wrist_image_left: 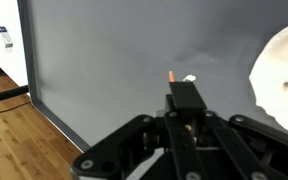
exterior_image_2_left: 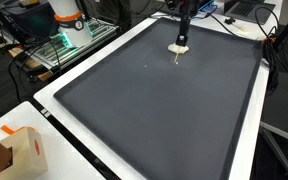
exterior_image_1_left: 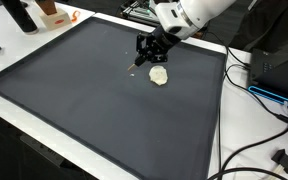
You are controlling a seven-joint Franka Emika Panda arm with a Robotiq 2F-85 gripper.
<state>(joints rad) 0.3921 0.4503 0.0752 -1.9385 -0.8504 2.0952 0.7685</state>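
My gripper (exterior_image_1_left: 145, 50) hangs over the far part of a dark grey mat (exterior_image_1_left: 84, 100), also shown in an exterior view (exterior_image_2_left: 183, 27). It is shut on a thin light tan stick-like object (wrist_image_left: 184, 98) with a small orange-brown tip (wrist_image_left: 171, 75) that points down at the mat. A crumpled white lump (exterior_image_1_left: 159, 76) lies on the mat just beside the gripper. It also shows in an exterior view (exterior_image_2_left: 180, 46) and at the right edge of the wrist view (wrist_image_left: 280, 75). A tiny white speck (wrist_image_left: 189, 79) lies by the tip.
The mat (exterior_image_2_left: 164, 110) covers a white table. Black cables (exterior_image_1_left: 254, 95) and a black box (exterior_image_1_left: 284, 65) are beside it. A dark bottle (exterior_image_1_left: 21, 14) and an orange-white item (exterior_image_1_left: 52, 12) stand at a corner. A cardboard box (exterior_image_2_left: 24, 150) sits near another. Wooden floor (wrist_image_left: 14, 130) lies beyond the edge.
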